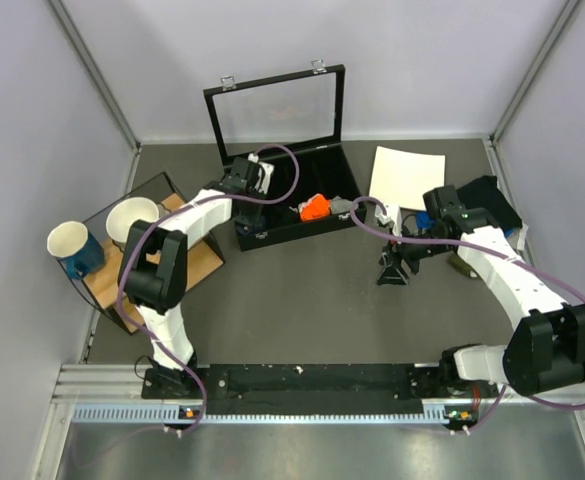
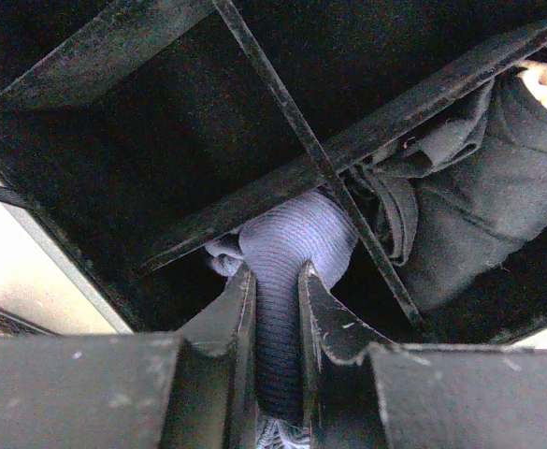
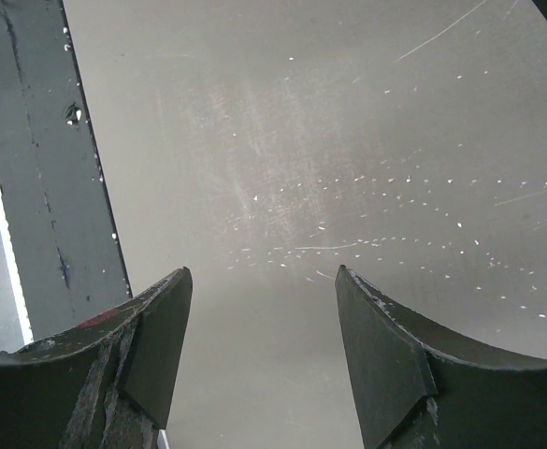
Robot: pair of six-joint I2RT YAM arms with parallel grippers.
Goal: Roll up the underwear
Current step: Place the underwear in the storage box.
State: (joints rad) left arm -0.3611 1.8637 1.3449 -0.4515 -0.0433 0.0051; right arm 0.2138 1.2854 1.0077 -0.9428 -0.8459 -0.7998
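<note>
The underwear [image 2: 287, 248] is a bunched roll of ribbed navy-blue fabric, pressed into a compartment of the black divided box [image 2: 282, 103]. My left gripper [image 2: 276, 276] is shut on it, with fabric squeezed between both fingers. In the top view the left gripper [image 1: 250, 215] reaches down into the left part of the box [image 1: 327, 175], and the underwear is hidden there. My right gripper [image 3: 264, 281] is open and empty above the bare grey table. It hangs right of the box in the top view [image 1: 392, 272].
A dark cloth [image 2: 497, 187] with a pale patch fills the neighbouring compartment. A small orange cloth [image 1: 315, 207] and a grey cloth [image 1: 340, 207] lie in the box, whose lid [image 1: 277, 110] stands open. Two cups [image 1: 69, 243] sit on a board at left. A white sheet [image 1: 407, 177] lies at back right.
</note>
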